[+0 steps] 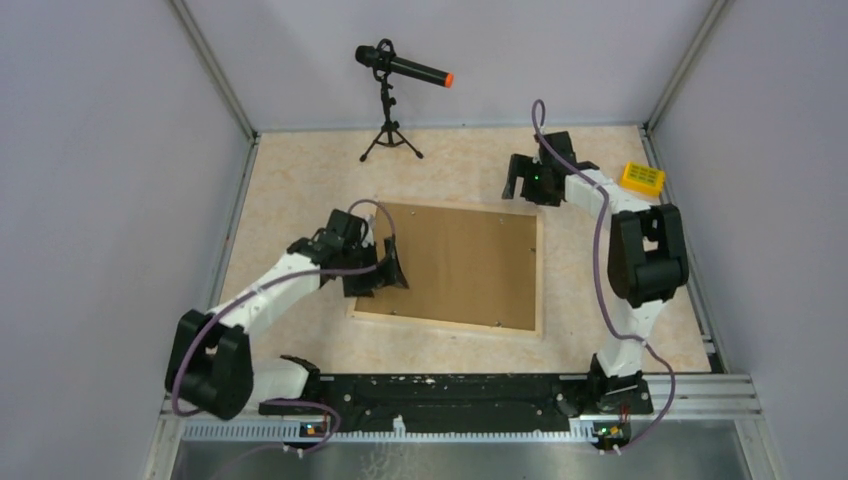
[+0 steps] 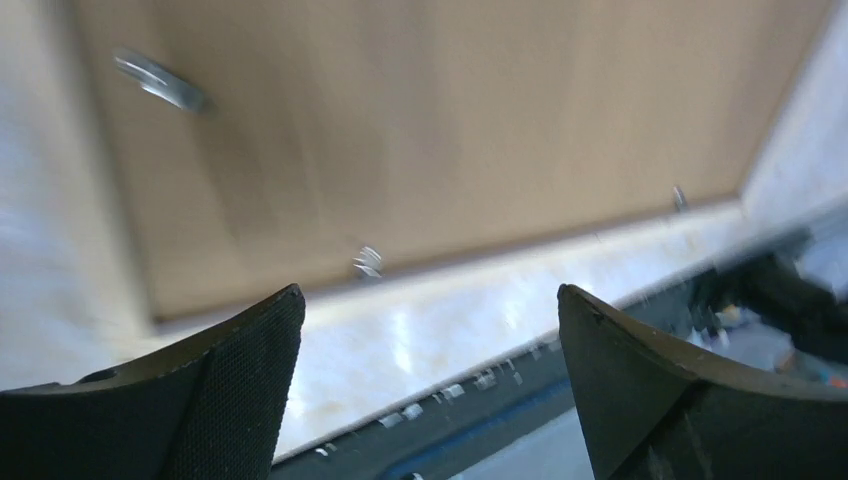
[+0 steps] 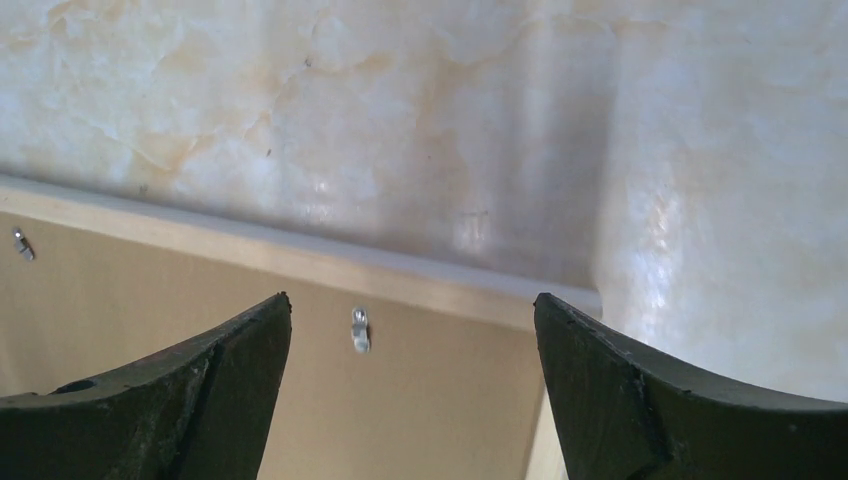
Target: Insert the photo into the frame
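Observation:
The pale wood frame (image 1: 541, 270) lies flat mid-table, filled by a plain brown backing board (image 1: 465, 262) held by small metal tabs (image 3: 360, 330). The photo is not in view. My left gripper (image 1: 385, 270) is open and empty over the frame's left edge. In the left wrist view, its open jaws (image 2: 430, 300) look onto the board (image 2: 420, 130) and a frame rail (image 2: 500, 262). My right gripper (image 1: 522, 188) is open and empty just above the frame's far right corner. The right wrist view shows the far rail (image 3: 300, 260) and board (image 3: 420, 420) between its fingers (image 3: 412, 300).
A microphone on a small tripod (image 1: 388, 110) stands at the back centre. A yellow block (image 1: 643, 178) sits at the back right by the wall. A black mounting rail (image 1: 450, 390) runs along the near edge. Walls close in the table on three sides.

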Available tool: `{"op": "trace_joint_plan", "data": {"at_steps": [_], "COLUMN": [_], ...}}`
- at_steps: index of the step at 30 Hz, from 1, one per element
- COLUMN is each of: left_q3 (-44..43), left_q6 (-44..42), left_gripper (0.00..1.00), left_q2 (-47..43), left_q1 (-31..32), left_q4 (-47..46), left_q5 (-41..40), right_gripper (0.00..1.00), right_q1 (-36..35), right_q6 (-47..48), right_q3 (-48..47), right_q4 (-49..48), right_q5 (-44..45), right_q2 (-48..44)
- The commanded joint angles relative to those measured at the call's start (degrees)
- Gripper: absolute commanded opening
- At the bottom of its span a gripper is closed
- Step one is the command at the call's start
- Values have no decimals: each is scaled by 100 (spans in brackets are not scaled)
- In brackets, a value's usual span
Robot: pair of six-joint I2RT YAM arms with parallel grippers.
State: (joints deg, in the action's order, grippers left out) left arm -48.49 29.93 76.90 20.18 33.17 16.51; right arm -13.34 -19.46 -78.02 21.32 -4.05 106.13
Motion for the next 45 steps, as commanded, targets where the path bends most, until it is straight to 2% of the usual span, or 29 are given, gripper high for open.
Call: {"op": "trace_joint_plan", "data": {"at_steps": [1, 4, 8, 14, 20, 25, 29, 33, 36, 42, 45], "left_q3": [893, 1325, 1177, 696, -896, -2390, -3371, -3008, -2751, -2318, -2029], "left_q6": [1346, 1485, 1352, 1122, 500, -11, -442, -4, 47, -23, 79], "left_gripper": [99, 99, 99, 99, 99, 99, 99, 99, 99, 99, 99], "left_q2": [-998, -889, -270, 752, 2108, 3032, 3670, 3751, 3557, 3205, 3123], "left_q1": [1086, 1381, 1490, 1508, 1485, 1408, 1329, 1049, 973, 917, 915], "left_q4": [-752, -1209, -1332, -1899, -1318, -661, -40, -765, -868, -863, -1080], "left_q5": [799, 1191, 1192, 1226, 1005, 1560, 1674, 2644, 2294, 1964, 2061], "right_gripper": [89, 89, 84, 83, 81, 79, 78, 78, 65, 63, 57], "right_q1": [29, 26, 36, 193, 539, 526, 358, -23, -74, -296, -406], "right_q6": [68, 56, 92, -30, -79, -416, -524, -334, -348, -597, -699], "right_q3": [-619, -802, -753, 808, 2186, 3608, 4074, 3956, 3747, 3588, 3550], "right_q4": [-233, -267, -142, -746, -730, -1254, -1228, -799, -477, -205, -165], "right_q5": [-682, -715, -892, -871, -829, -1217, -958, 278, 385, 388, 388], "right_q2": [706, 1025, 1202, 435, -440, -1428, -1941, -2366, -2465, -2339, -2235]}}
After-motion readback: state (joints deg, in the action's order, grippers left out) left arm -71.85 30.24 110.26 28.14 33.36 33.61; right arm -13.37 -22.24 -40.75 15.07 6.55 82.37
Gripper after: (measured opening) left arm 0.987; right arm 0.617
